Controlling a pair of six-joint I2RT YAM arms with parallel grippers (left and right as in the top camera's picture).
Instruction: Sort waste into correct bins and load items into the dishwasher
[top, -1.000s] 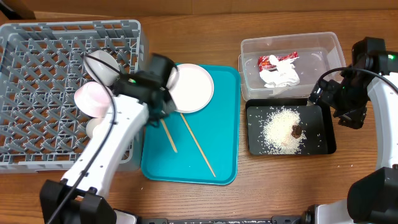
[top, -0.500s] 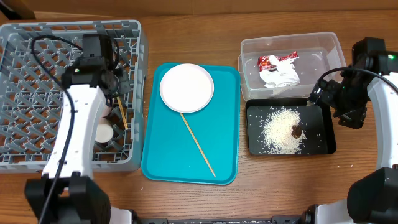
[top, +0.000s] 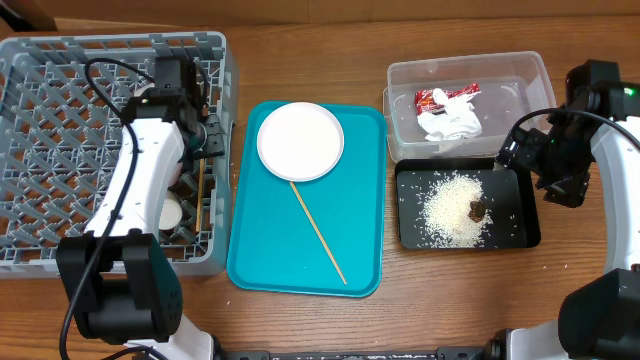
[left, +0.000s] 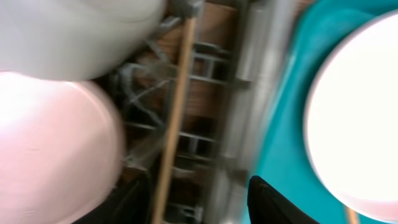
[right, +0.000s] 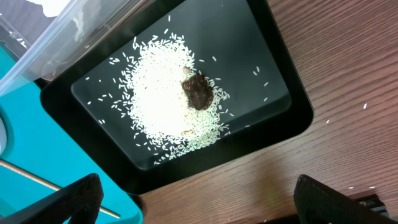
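Since the earlier frames the left arm has swung off the teal tray (top: 270, 255) and over to the grey dish rack (top: 60, 140). It brought one chopstick (left: 177, 112), which now lies on the lattice just inside the rack's right wall. In the wrist view the left gripper (left: 196, 193) has its jaws apart, far wider than the stick running between them, so the chopstick appears released, not pinched. The right gripper (right: 199, 190) hangs spread wide and empty over the far right corner of the black tray (top: 528, 228); it has not shifted.

The waste looks sorted. The red snack wrapper (top: 447, 97) and the crumpled napkin (top: 450, 123) sit in the clear tub (top: 530, 75). The rice (top: 452, 205) and the brown scrap (top: 478, 210) lie in the black tray.

Loading is well along but unfinished. Besides the chopstick, the rack holds the pink dish (left: 50, 143) and a pale round dish (top: 170, 213). Blur and the arm make it impossible to tell cup from bowl, or to count them. The white plate (top: 300, 140) is still at the far end of the teal tray. The second chopstick (top: 318, 232) lies diagonally just near of it. Both have yet to go into the rack.
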